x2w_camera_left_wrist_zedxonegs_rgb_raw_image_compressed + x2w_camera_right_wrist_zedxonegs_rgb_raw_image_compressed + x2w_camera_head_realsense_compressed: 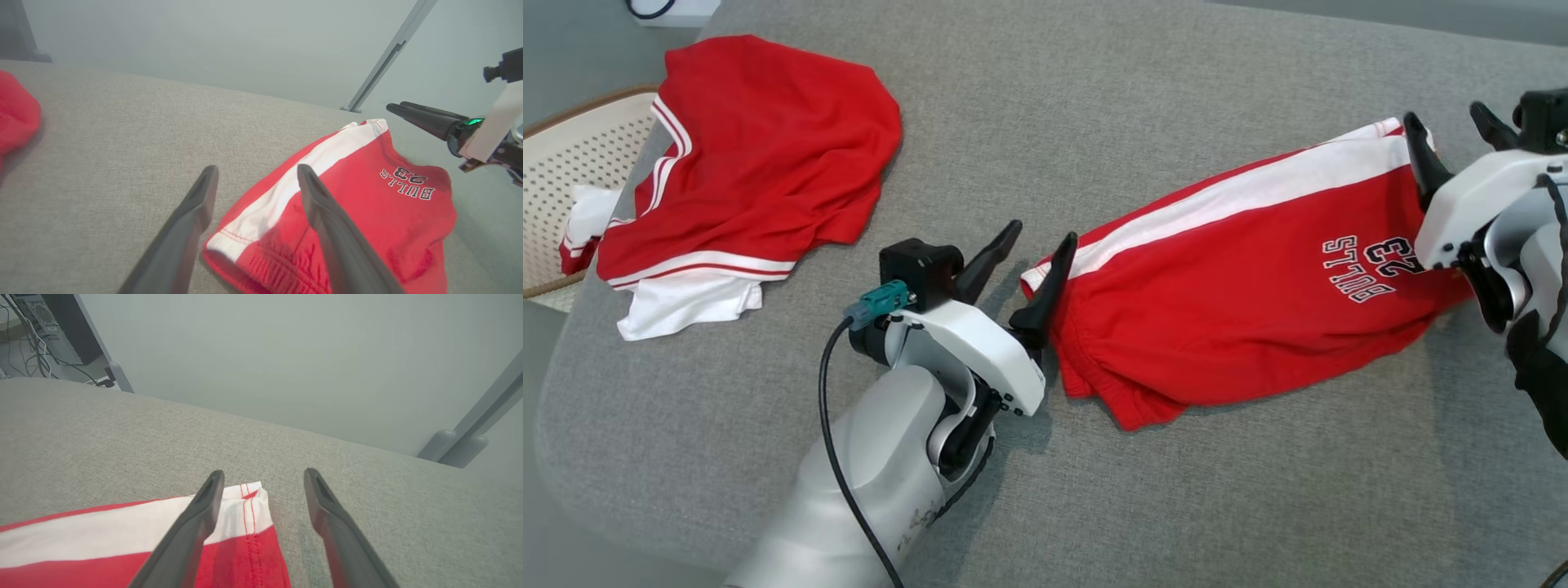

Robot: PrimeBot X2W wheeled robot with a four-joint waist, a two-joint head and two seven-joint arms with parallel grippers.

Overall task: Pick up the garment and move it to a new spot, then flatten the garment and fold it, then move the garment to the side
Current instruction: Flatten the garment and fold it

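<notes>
As the red shorts (pixel 1241 302) lie folded on the tabletop (pixel 1094 106) | left hand (pixel 1041 235) open, empty | right hand (pixel 1445 117) open, empty | seemingly left: moving shorts aside

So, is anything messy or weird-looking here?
Yes. The red-and-white garment at the far left is crumpled, and a piece of it droops off the grey surface toward the basket. The red shorts lie much flatter by comparison.

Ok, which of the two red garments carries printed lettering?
The red shorts on the right, printed BULLS 23, lying between the left pincer and right pincer. The crumpled red-and-white garment at the left shows no print.
</notes>
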